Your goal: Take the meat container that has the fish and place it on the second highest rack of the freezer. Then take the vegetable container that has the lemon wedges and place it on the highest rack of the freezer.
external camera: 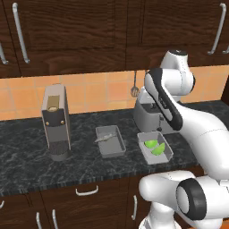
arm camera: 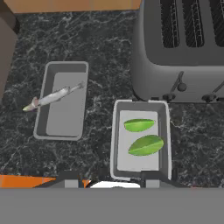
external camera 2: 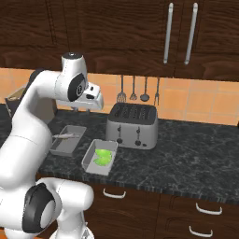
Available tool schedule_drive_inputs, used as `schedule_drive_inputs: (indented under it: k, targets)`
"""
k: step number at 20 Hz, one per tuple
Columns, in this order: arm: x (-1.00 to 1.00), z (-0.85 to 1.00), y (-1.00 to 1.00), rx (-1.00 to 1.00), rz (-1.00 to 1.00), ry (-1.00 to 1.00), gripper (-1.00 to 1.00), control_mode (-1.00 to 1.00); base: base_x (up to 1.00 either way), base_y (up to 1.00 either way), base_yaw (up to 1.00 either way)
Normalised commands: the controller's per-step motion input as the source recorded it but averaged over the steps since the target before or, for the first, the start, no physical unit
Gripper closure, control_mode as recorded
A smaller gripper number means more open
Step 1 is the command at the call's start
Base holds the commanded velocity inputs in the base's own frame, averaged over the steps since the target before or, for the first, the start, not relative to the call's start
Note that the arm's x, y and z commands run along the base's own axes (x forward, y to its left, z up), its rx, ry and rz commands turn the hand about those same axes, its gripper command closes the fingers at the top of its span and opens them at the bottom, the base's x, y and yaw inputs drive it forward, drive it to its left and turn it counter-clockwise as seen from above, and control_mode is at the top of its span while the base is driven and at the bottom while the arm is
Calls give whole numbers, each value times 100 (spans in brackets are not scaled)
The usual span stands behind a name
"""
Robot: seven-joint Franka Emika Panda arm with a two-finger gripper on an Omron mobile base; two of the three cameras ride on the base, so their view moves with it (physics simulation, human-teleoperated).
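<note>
Meat container (arm camera: pixel 63 103), a shallow grey rectangular tray with sloped walls, lies flat on the black speckled stone counter (arm camera: pixel 96 52). Its small slim silvery-grey fish (arm camera: pixel 54 97) lies slantwise, one end over the tray's wall and poking out past the rim onto the counter side. Just beside it, apart and not touching, sits the like grey vegetable container (arm camera: pixel 140 138) holding bright lime-green lemon wedges (arm camera: pixel 142 136); I count two in the hand view.

In the hand view the vegetable container lies directly ahead of my claw (arm camera: pixel 109 181), the meat container off to the left of it. My two dark fingertips (arm camera: pixel 70 179) show at the bottom of that view, standing apart with bare space between them, clamped on nothing and touching neither tray.

Behind the vegetable container stands a grey metal four-slot toaster (external camera 2: pixel 132 125), near but not touching. Left of the meat container in the left base view stands a tall grey coffee machine (external camera: pixel 56 123). Metal utensils (external camera 2: pixel 138 91) hang on the orange tiled wall (external camera: pixel 89 91) above the toaster; dark wooden cabinets (external camera: pixel 89 31) hang above.
</note>
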Motion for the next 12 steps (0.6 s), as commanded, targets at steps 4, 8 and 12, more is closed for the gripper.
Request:
schedule_drive_inputs:
  k: [4, 8, 12]
  targets:
    - [-4, 0, 0, 1, 0, 0, -100, -100, 0, 0, 0]
    - [-42, 0, 1, 5, 0, 0, -100, -100, 0, 0, 0]
    - [-55, -6, 7, 4, -21, 0, -100, -100, 0, 0, 0]
